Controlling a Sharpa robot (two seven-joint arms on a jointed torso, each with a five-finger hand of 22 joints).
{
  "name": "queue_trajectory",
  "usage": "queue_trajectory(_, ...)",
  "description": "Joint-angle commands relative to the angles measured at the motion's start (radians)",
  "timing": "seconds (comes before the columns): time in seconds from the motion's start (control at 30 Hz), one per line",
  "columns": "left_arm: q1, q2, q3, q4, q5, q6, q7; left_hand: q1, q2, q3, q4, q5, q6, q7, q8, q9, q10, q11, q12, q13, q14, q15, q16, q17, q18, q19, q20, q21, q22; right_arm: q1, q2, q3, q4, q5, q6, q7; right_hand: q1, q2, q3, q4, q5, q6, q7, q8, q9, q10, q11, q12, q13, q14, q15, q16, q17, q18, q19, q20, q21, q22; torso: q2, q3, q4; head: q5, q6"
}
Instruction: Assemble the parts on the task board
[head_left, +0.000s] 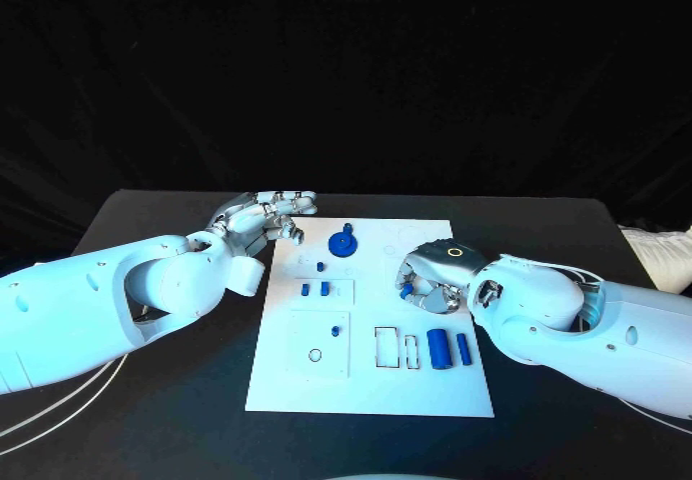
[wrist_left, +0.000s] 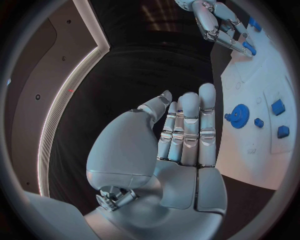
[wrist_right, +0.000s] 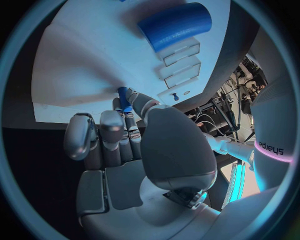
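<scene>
Head view, one task board (head_left: 418, 395), two cylinders (head_left: 450, 349), one gear (head_left: 343, 243)

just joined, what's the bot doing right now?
It is assembling small blue parts on the white task board. The right hand hangs over the board's right side, pinching a small blue peg in its fingertips. The left hand hovers at the board's far left corner, fingers straight, holding nothing. A round blue gear sits near the far edge, and two blue cylinders lie near the right edge.
</scene>
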Motion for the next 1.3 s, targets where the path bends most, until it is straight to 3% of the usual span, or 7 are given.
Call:
queue_trajectory(0.03,0.0,0.002,0.001,0.0,-0.004,0.022,0.002,0.003,0.008,-0.004,0.001,-0.001,-0.006,0.001,0.005,-0.001,-0.01,0.0,0.002,0.001,-0.008,-0.001,0.002,0.0,0.01,-0.002,0.004,-0.003,0.0,0.0,-0.001,0.0,0.002,-0.01,0.019,-0.001,-0.002,0.011,0.005,-0.002,0.001,0.009,0.0,0.002,0.001,0.008,0.001,0.004,0.001,0.006,-0.006,0.004,0.001,0.006,0.006,-0.001,0.007,0.001,0.0,0.0001,0.0003,-0.001,0.0)
queue_trajectory(0.27,-0.001,0.003,0.0,0.0,-0.004,0.022,0.001,0.002,0.008,-0.005,0.002,-0.001,-0.006,0.001,0.006,-0.001,-0.01,0.0,0.003,0.001,-0.008,-0.001,0.002,0.0,0.01,-0.002,0.004,-0.004,0.0,0.0,-0.002,0.0,0.006,-0.007,0.009,0.001,0.001,0.014,0.01,-0.002,0.002,0.013,-0.001,0.002,0.002,0.013,0.0,0.003,0.001,0.007,-0.007,0.005,0.001,0.005,0.008,-0.002,0.008,0.004,0.0,0.0,0.0005,-0.002,0.0)
queue_trajectory(0.5,-0.001,0.003,0.0,-0.001,-0.004,0.022,0.001,0.002,0.008,-0.005,0.002,-0.001,-0.006,0.001,0.006,-0.001,-0.01,0.0,0.003,0.001,-0.008,-0.001,0.002,0.0,0.01,-0.002,0.004,-0.004,0.0,-0.001,-0.01,0.0,0.021,-0.001,-0.067,0.009,0.045,0.043,0.049,-0.027,-0.033,0.051,-0.004,0.016,0.011,0.082,-0.014,0.02,0.011,0.018,-0.019,0.046,0.044,-0.009,0.049,-0.013,0.049,0.073,0.0,-0.0002,0.0007,-0.003,-0.001)
queue_trajectory(0.9,-0.002,0.004,0.0,-0.001,-0.004,0.022,0.001,0.002,0.008,-0.005,0.002,-0.001,-0.006,0.001,0.006,-0.001,-0.01,0.0,0.003,0.001,-0.008,-0.001,0.002,0.0,0.01,-0.002,0.004,-0.004,0.0,0.014,-0.043,0.015,0.087,0.032,-0.109,0.014,0.053,0.042,0.057,-0.038,-0.034,0.061,-0.005,0.02,0.015,0.105,-0.019,0.023,0.017,0.018,-0.023,0.051,0.047,-0.011,0.056,-0.018,0.058,0.087,0.0,-0.0007,0.0004,-0.003,-0.002)
queue_trajectory(1.03,-0.002,0.005,0.0,-0.002,-0.004,0.022,0.002,0.002,0.008,-0.005,0.002,-0.001,-0.006,0.001,0.006,-0.001,-0.01,0.0,0.003,0.001,-0.008,-0.001,0.002,0.0,0.01,-0.002,0.004,-0.004,0.0,0.021,-0.04,0.018,0.119,0.048,-0.113,0.017,0.053,0.04,0.057,-0.039,-0.034,0.061,-0.005,0.02,0.015,0.106,-0.019,0.022,0.017,0.018,-0.023,0.052,0.048,-0.012,0.056,-0.018,0.059,0.088,-0.001,-0.0009,0.0013,0.0,-0.003)
queue_trajectory(1.3,-0.002,0.01,0.0,-0.003,-0.004,0.024,0.002,0.002,0.008,-0.005,0.002,-0.001,-0.006,0.001,0.006,-0.001,-0.01,0.0,0.003,0.001,-0.008,-0.001,0.002,0.0,0.01,-0.002,0.004,-0.004,0.0,0.022,0.025,0.019,0.152,0.075,-0.11,0.03,0.054,0.04,0.058,-0.04,-0.033,0.06,-0.005,0.019,0.015,0.105,-0.019,0.02,0.017,0.018,-0.023,0.052,0.048,-0.011,0.056,-0.018,0.059,0.088,-0.001,-0.0014,0.0014,0.018,-0.01)
